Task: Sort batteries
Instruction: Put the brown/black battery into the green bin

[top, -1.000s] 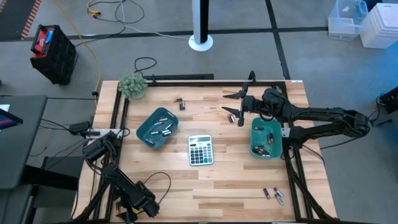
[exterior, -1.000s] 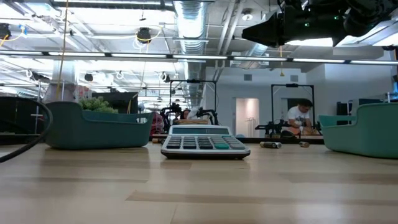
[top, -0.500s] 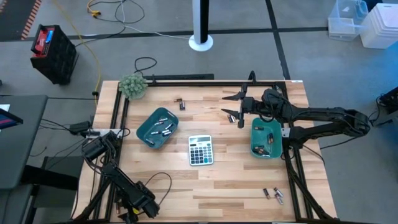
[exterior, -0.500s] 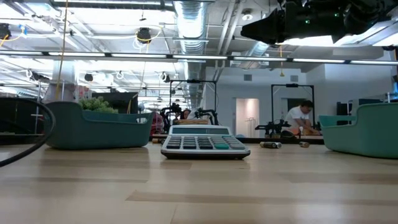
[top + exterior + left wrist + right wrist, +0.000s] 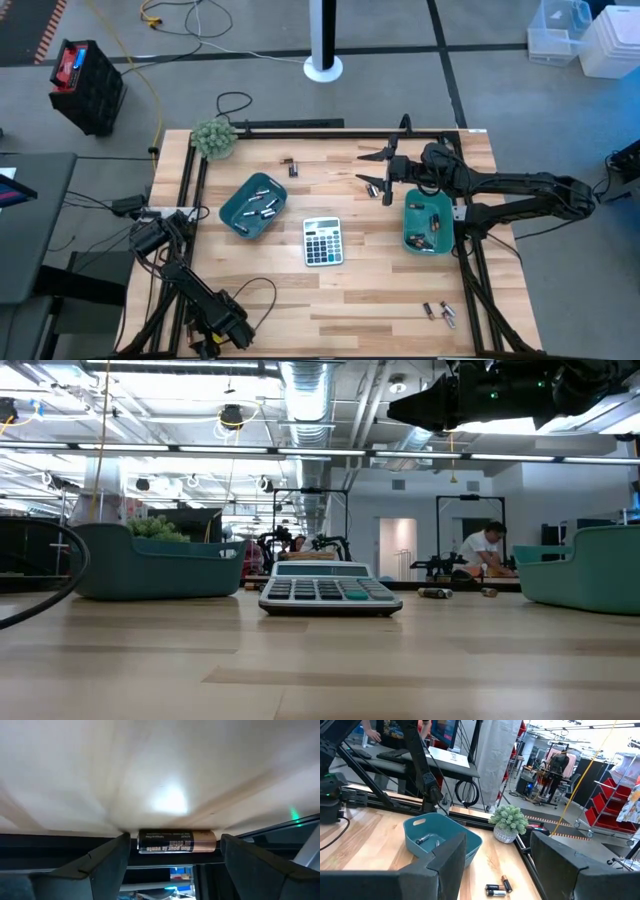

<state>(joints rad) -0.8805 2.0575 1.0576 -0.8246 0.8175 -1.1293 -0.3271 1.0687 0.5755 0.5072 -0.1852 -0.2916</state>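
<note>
While the left gripper has lowered slightly over the last second, the right gripper (image 5: 378,170) hovers open and empty right of centre — loose batteries (image 5: 291,166) await sorting; left gripper (image 5: 170,857) open, empty.

Bright overhead light; left wrist view blurred, perhaps glare.

two teal trays (image 5: 254,206), one calculator (image 5: 322,241), one potted plant (image 5: 213,137), two arms (image 5: 510,186)

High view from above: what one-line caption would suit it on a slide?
Right gripper hovers open over loose batteries between two teal trays, calculator at centre.
</note>
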